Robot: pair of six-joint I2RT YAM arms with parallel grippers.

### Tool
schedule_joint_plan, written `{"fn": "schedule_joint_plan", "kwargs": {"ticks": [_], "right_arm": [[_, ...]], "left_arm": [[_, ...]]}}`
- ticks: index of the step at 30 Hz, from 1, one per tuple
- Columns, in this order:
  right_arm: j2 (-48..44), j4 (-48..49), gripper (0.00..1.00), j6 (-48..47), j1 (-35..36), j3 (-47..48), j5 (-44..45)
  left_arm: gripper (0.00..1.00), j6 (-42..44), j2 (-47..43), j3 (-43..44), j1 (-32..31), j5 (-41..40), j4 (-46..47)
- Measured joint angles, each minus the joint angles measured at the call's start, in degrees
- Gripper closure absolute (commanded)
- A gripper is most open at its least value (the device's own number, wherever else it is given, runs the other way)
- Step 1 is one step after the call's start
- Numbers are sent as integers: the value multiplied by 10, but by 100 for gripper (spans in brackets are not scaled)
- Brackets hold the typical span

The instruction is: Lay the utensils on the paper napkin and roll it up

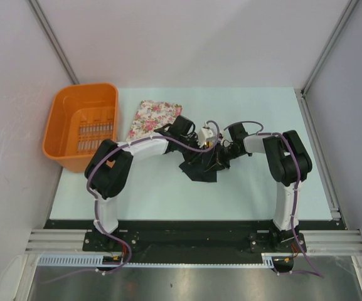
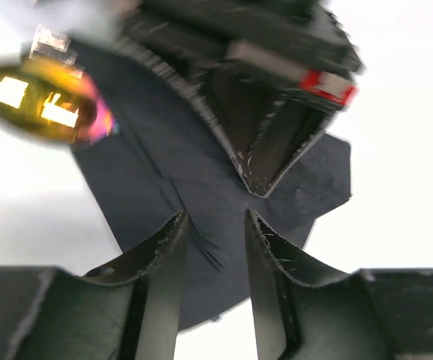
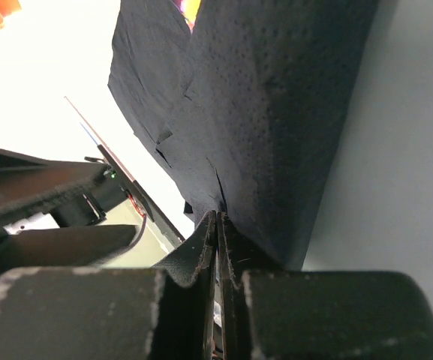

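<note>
Rolling step, judged in progress: one arm engaged.
The right gripper, pressed together, is pinching a fold of the paper napkin rising straight ahead of its tips. The left gripper is hovering spread over the sheet; the spoon is lying ahead-left of it, nearer this arm, handle hidden.

A robot lab cell: plain white partition walls, aluminium mounting rails, pale bench table

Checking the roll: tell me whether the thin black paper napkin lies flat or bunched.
Bunched: the black paper napkin is creased and raised, a fold pinched by the right gripper.
</note>
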Motion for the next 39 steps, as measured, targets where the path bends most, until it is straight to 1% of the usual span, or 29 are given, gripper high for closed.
{"fn": "schedule_joint_plan", "kwargs": {"ticks": [4, 8, 12, 17, 25, 30, 39], "right_arm": [[0, 1, 95, 0, 0, 0, 0], [0, 1, 94, 0, 1, 0, 0], [0, 2, 94, 0, 1, 0, 0], [0, 2, 94, 0, 2, 0, 1], [0, 3, 94, 0, 3, 0, 2], [0, 3, 94, 2, 4, 0, 2], [0, 3, 94, 2, 4, 0, 2]], "left_arm": [[64, -128, 0, 3, 31, 26, -12], [68, -223, 5, 3, 51, 47, -13], [72, -287, 11, 0, 53, 68, -10], [71, -347, 18, -6, 53, 87, -1], [66, -416, 29, -42, 60, 83, 16], [63, -427, 29, -44, 62, 76, 20], [61, -432, 41, -44, 63, 67, 20]]}}
